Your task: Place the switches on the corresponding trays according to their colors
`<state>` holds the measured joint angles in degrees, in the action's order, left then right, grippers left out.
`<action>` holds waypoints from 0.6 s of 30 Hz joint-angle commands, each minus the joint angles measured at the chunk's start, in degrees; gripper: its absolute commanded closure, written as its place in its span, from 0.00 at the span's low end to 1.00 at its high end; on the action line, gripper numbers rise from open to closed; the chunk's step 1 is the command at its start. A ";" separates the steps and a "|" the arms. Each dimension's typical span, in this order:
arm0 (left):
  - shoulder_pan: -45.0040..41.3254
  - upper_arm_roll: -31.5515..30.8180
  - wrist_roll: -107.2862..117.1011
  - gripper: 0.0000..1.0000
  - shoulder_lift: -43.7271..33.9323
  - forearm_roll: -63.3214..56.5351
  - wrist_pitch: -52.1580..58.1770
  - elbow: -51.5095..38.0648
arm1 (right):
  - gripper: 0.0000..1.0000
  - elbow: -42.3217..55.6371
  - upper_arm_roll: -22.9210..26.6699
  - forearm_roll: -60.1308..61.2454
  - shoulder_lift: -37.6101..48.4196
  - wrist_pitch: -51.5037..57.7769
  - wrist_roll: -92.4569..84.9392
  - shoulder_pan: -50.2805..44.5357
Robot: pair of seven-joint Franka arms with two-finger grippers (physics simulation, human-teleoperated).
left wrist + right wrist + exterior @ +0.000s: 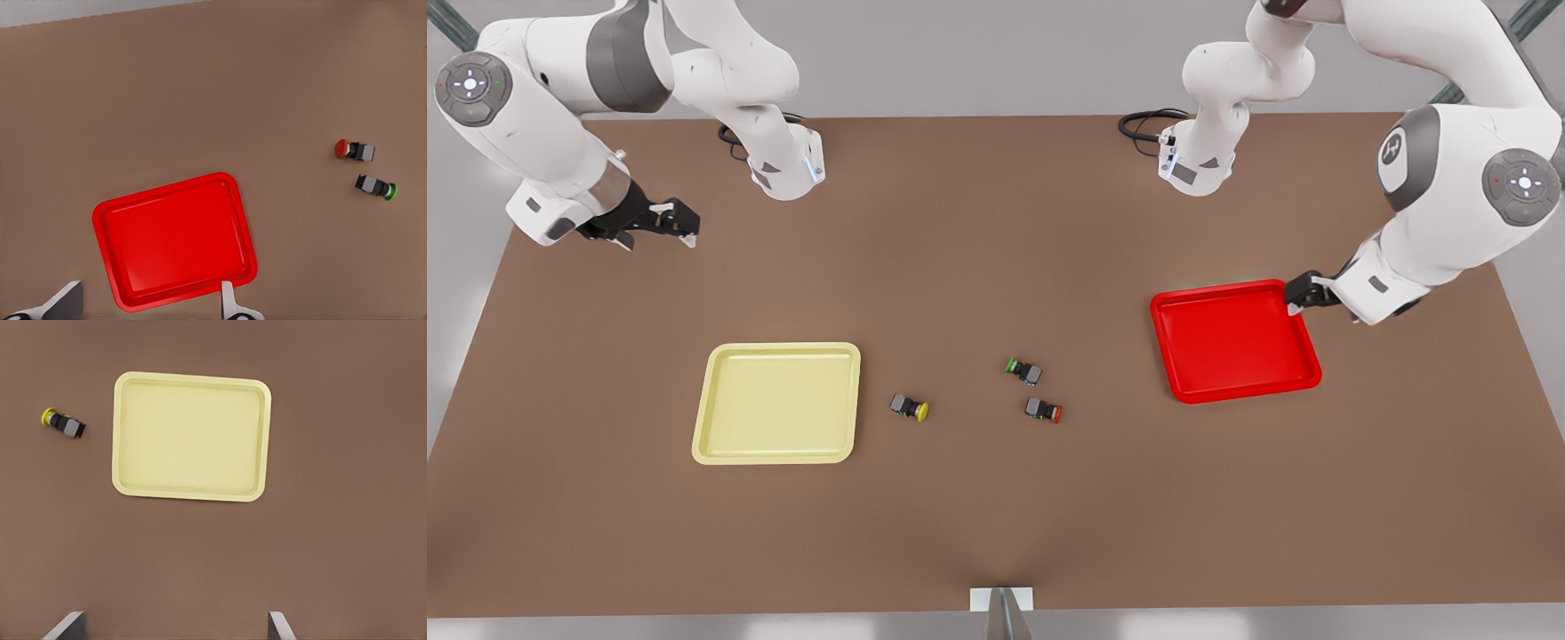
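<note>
Lying nearest on the brown table (996, 516): yellow switch (909, 407), on its side, cap toward the front view's right, just beside the yellow tray (777, 403) on that tray's right in the front view, not touching. Red switch (1044, 410) at about the same depth, nearer the middle, cap toward the red tray (1234, 340). Just behind it, a green switch (1024, 370), cap toward the front view's left, close to the red one but apart. Both trays bare inside, flat on the table, well apart, switches between them.

Farther back, on the front view's right: left hand (1303, 293), hovering at the red tray's far right corner, fingers (228, 303) spread wide, holding nothing. From its wrist camera, red tray directly below, red and green switches off to one side, well apart from the fingers.

Farthest, on the front view's left: right hand (660, 222), raised above the table behind the yellow tray, fingers (279, 628) wide apart, holding nothing. From its wrist camera, yellow tray ahead with the yellow switch just beside one short edge, both well clear of the fingers.
</note>
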<state>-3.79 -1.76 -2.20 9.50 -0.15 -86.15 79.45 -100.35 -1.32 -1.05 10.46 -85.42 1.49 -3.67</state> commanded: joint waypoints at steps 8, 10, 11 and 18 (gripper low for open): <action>-1.83 -2.02 13.79 0.00 2.89 0.94 -1.30 0.53 | 0.00 4.29 -6.15 2.46 -9.40 -5.81 -0.26 -0.19; -1.83 -5.44 28.72 0.00 5.79 1.29 -3.41 0.18 | 0.00 9.82 -14.14 3.43 -16.43 -7.83 -2.37 -0.10; -1.83 -7.64 38.04 0.00 8.25 1.73 -3.85 -0.61 | 0.00 12.02 -18.10 2.99 -20.65 -12.92 -5.01 -0.10; -12.73 -10.37 96.06 0.00 30.04 1.29 -14.74 -21.18 | 0.00 30.30 -20.74 -2.64 -46.14 -18.64 -24.78 -6.25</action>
<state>-18.42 -12.07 95.74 42.01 1.24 -101.10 55.25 -70.07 -22.05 -4.68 -36.57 -105.40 -23.25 -10.52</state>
